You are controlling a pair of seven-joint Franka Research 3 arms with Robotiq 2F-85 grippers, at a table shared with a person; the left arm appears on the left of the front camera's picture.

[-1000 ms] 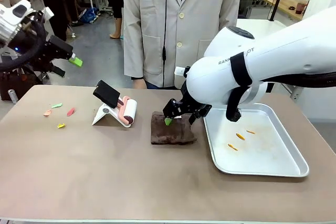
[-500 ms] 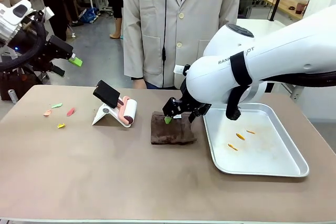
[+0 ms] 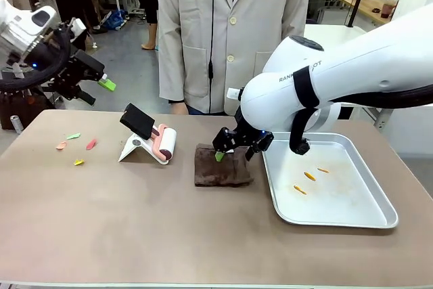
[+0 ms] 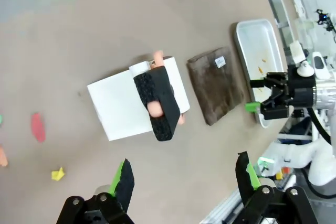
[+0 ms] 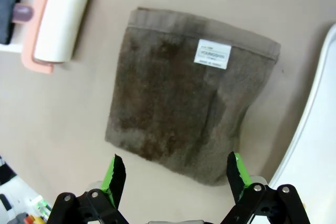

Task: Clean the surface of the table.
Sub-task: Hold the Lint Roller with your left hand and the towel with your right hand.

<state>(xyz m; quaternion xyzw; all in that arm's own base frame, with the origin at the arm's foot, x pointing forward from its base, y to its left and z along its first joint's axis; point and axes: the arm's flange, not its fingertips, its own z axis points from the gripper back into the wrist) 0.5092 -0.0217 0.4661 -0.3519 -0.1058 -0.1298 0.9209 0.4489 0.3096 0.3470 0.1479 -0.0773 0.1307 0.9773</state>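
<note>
**Both claws spread, nothing held; desk carries scraps**

Desk [image 3: 135,235]: taupe top, running the full width of the front view, with a person [image 3: 230,32] in a pale coat standing at its far edge.

Right claw [image 5: 175,169]: jaws spread wide, nothing between them. It hangs over the brown towel [image 3: 222,166], which lies flat near the desk's middle. In the wrist view the green pads straddle one edge of the cloth, and a white label [image 5: 212,54] shows at the opposite edge. Neither pad touches the towel.

Left claw [image 4: 184,174]: jaws spread, empty, raised high beyond the desk's far-left corner. Its camera looks down on the lint roller [image 3: 166,143].

Roller: white roll in a pink frame with a black handle, propped on a white stand [image 3: 134,147] just left of the towel.

Coloured scraps [image 3: 90,144]: a few lie loose on the desk's left part, well apart from the towel.

Silver tray [image 3: 352,220]: sits on the right side, just beside the towel, with a few orange bits [image 3: 309,176] inside.
</note>
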